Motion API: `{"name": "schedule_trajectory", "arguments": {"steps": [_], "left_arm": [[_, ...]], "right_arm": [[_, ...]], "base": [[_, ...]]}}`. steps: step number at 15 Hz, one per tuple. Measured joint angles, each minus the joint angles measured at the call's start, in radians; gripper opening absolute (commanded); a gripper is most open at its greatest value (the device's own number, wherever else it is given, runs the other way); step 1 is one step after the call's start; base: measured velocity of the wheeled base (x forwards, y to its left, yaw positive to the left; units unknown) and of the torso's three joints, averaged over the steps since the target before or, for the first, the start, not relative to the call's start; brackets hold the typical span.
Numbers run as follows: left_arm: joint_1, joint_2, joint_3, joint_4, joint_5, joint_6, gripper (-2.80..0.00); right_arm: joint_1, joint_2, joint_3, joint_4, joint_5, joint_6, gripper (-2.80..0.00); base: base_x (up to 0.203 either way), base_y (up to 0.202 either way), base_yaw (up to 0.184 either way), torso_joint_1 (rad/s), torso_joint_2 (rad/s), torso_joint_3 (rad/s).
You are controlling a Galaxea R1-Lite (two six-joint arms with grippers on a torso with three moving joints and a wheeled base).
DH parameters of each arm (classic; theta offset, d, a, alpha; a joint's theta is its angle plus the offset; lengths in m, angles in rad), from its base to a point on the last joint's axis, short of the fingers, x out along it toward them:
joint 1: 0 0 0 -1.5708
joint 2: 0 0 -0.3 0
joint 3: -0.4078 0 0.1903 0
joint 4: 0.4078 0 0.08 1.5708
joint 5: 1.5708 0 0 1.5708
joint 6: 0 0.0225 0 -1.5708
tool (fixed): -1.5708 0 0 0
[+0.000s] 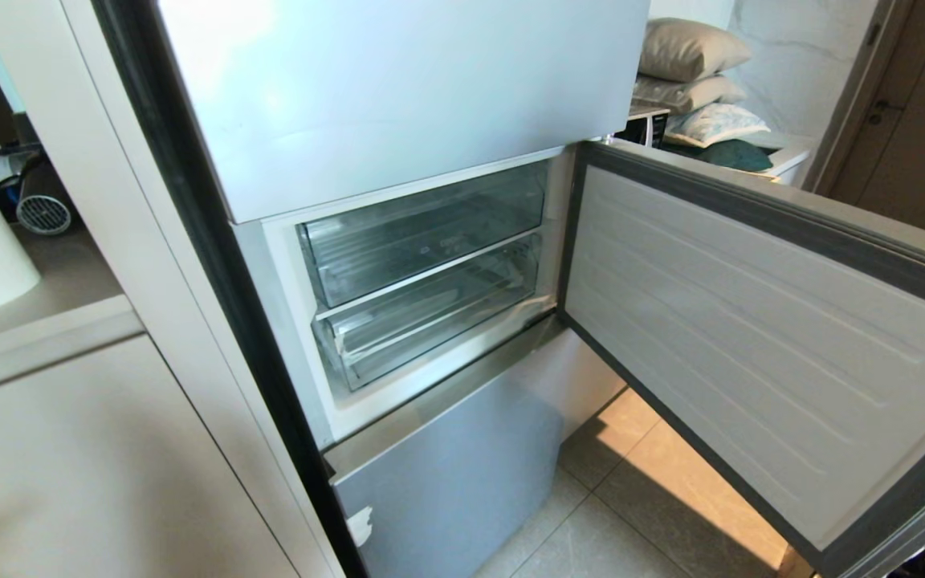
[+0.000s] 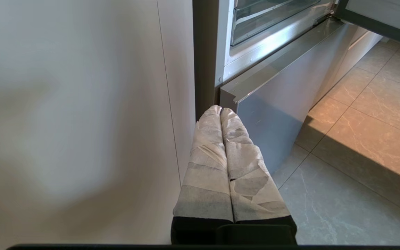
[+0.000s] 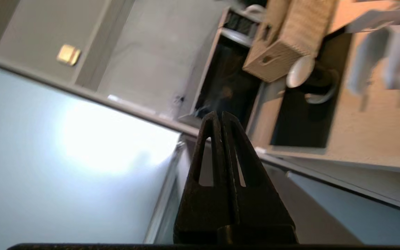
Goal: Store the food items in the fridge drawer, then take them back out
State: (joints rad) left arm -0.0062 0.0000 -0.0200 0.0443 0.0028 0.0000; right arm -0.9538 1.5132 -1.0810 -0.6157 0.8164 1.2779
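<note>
2 end effectors (image 2: 221, 110) (image 3: 220, 116) pressed closed | fridge drawer (image 1: 430, 317) apart, untouched

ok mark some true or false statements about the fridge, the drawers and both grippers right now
1. The fridge door stands open. True.
2. A red-orange pumpkin piece lies in the upper drawer. False: both clear drawers look empty.
3. The left gripper is shut, holding nothing. True.
4. The right gripper grips the lower drawer. False: it is shut on nothing, away from the drawers.
5. The lower drawer is pulled far out. False: it sits inside the compartment.
</note>
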Motion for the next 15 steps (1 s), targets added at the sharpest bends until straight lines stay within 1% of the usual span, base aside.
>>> {"name": "schedule_trajectory", "arguments": {"steps": [2,3,4,5,6,9,10,12,15], "left_arm": [[0.0,0.0,0.0,0.0,0.0,0.0,-2.8],[0.0,0.0,0.0,0.0,0.0,0.0,-2.8],[0.0,0.0,0.0,0.0,0.0,0.0,-2.8],[0.0,0.0,0.0,0.0,0.0,0.0,-2.8],[0.0,0.0,0.0,0.0,0.0,0.0,-2.8],[0.0,0.0,0.0,0.0,0.0,0.0,-2.8],[0.0,0.0,0.0,0.0,0.0,0.0,-2.8],[0.0,0.0,0.0,0.0,0.0,0.0,-2.8],[0.0,0.0,0.0,0.0,0.0,0.0,-2.8]], "right_arm": [[0.001,0.034,0.063,-0.001,-0.13,-0.112,-2.8],[0.018,0.054,0.086,-0.001,-0.227,-0.165,-2.8],[0.052,0.074,0.114,-0.001,-0.322,-0.205,-2.8],[0.095,0.088,0.147,-0.001,-0.393,-0.232,-2.8],[0.145,0.098,0.181,-0.003,-0.431,-0.255,-2.8],[0.333,0.109,0.265,-0.003,-0.467,-0.316,-2.8],[0.413,0.109,0.288,-0.004,-0.49,-0.343,-2.8],[0.595,0.106,0.321,-0.005,-0.574,-0.379,-2.8],[0.877,0.097,0.352,-0.018,-0.745,-0.397,-2.8]], "base": [[0.0,0.0,0.0,0.0,0.0,0.0],[0.0,0.0,0.0,0.0,0.0,0.0],[0.0,0.0,0.0,0.0,0.0,0.0],[0.0,0.0,0.0,0.0,0.0,0.0],[0.0,0.0,0.0,0.0,0.0,0.0],[0.0,0.0,0.0,0.0,0.0,0.0],[0.0,0.0,0.0,0.0,0.0,0.0],[0.0,0.0,0.0,0.0,0.0,0.0],[0.0,0.0,0.0,0.0,0.0,0.0]]}}
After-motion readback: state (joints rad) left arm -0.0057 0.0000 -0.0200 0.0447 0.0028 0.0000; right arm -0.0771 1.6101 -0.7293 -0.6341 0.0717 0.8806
